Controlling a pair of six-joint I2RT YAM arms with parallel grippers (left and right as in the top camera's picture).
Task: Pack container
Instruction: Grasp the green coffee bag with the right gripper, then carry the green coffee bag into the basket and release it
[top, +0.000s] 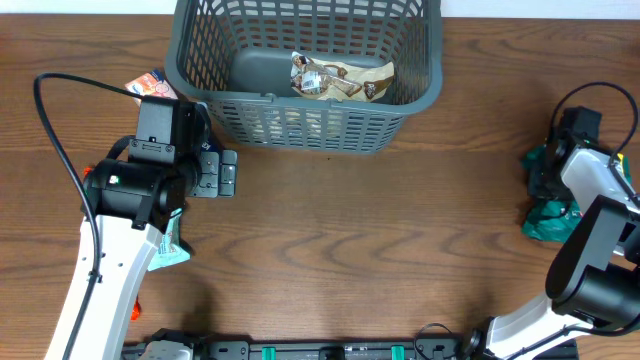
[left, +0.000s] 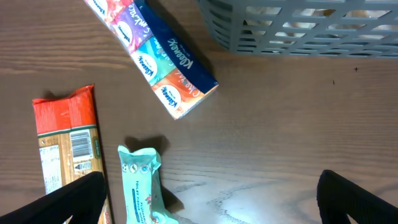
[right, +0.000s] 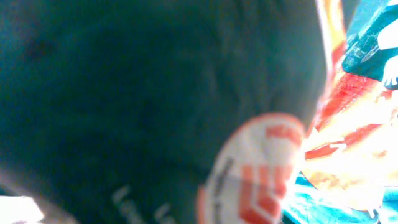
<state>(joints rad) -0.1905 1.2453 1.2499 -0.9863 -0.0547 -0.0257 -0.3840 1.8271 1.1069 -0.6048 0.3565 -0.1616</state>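
Observation:
The container (top: 300, 125), a dark grey lattice basket, stands at the table's far middle with a brown-and-white snack pack (top: 340, 78) lying inside. My left gripper (top: 222, 172) hovers open by its front left corner. In the left wrist view the gripper (left: 211, 208) holds nothing, and a mint green bar (left: 142, 186) lies by its left finger. My right gripper (top: 545, 178) is down on green snack packs (top: 548, 215) at the far right. A dark green pack (right: 124, 93) fills the right wrist view and hides the jaws.
A colourful tissue pack (left: 161, 62) and a red-and-tan pack (left: 65, 143) lie left of the basket's corner (left: 298, 31). A teal bar (top: 170, 250) pokes out from under the left arm. A bright orange-and-teal pack (right: 354, 124) sits beside the dark green one.

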